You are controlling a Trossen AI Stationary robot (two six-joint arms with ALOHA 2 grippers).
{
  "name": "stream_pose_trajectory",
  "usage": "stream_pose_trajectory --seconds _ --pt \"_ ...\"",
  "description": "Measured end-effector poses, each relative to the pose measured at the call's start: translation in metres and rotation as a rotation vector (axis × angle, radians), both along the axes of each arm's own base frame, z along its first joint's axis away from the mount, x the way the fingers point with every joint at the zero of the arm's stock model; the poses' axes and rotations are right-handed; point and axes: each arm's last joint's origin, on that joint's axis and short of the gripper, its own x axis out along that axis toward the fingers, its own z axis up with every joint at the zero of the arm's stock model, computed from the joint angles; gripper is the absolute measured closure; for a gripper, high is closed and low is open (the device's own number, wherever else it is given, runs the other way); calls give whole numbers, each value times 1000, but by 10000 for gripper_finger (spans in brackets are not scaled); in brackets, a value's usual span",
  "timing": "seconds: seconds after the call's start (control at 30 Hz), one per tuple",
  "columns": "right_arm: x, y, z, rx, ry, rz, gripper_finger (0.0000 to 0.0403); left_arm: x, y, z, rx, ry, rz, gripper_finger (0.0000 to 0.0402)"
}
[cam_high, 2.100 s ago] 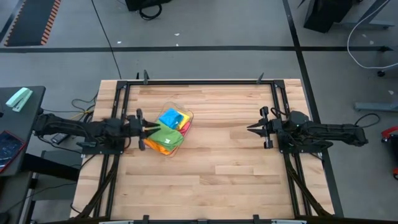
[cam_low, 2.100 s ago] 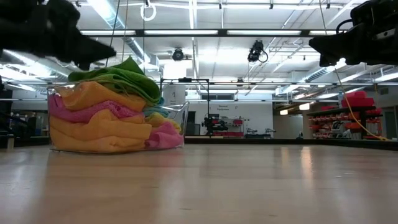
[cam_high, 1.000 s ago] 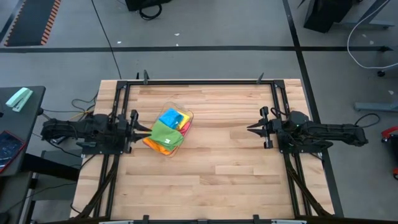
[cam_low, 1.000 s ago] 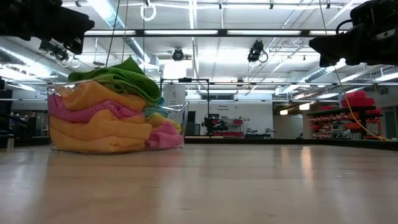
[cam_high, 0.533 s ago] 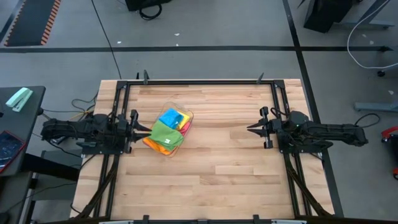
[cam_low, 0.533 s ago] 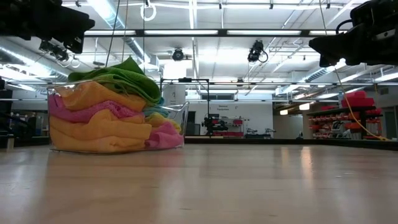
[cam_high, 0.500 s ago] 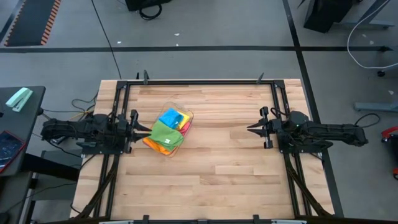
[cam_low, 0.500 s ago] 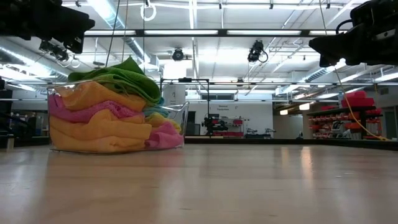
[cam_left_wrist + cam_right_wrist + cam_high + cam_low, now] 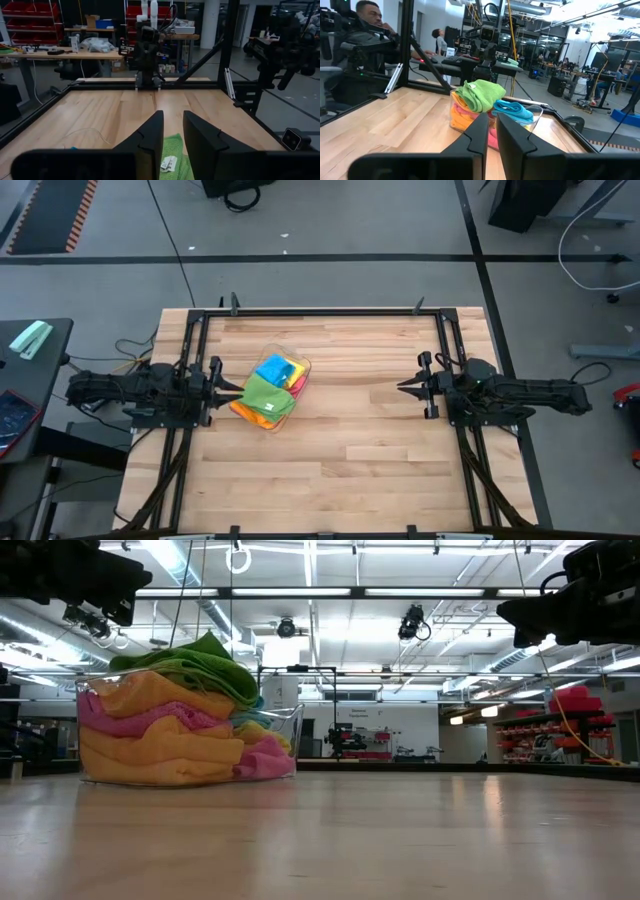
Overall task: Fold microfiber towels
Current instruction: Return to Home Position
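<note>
Fingers (image 9: 150, 142) of the left gripper (image 9: 171, 114) stand a little apart with nothing between them. In the left wrist view a strip of green towel (image 9: 172, 150) with its white label shows through the gap. In the high view this gripper (image 9: 232, 388) hangs just beside the tub (image 9: 303, 363), at the tub's left-arm side, its tip pointing at the tub and clear of it.

The right gripper (image 9: 493, 116) has its fingers (image 9: 479, 135) drawn almost together, only a sliver between them, and they clasp nothing. It (image 9: 404, 388) is well apart from the tub, on the side opposite the left gripper, and points back at it.

All the towels lie folded in the tub (image 9: 290, 725), which stands on the table (image 9: 350, 450). The green towel (image 9: 190, 665) is on top and rises above the rim. Under it are orange (image 9: 150, 692), pink (image 9: 115, 722) and another orange-yellow layer (image 9: 150, 762). A blue towel (image 9: 274, 369) lies beside the green one at the tub's far end.
</note>
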Motion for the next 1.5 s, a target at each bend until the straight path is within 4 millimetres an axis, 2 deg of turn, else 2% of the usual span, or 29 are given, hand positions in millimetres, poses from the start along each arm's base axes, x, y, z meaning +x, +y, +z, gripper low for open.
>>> stream_pose_trajectory --seconds 0.27,0.6,1.5 --pt "0 0 0 0 0 0 358 0 0 0 0 0 0 311" --pt "0 0 0 0 0 0 358 0 0 0 0 0 0 321" --pt "0 0 0 0 0 0 358 0 0 0 -1 -1 0 311"
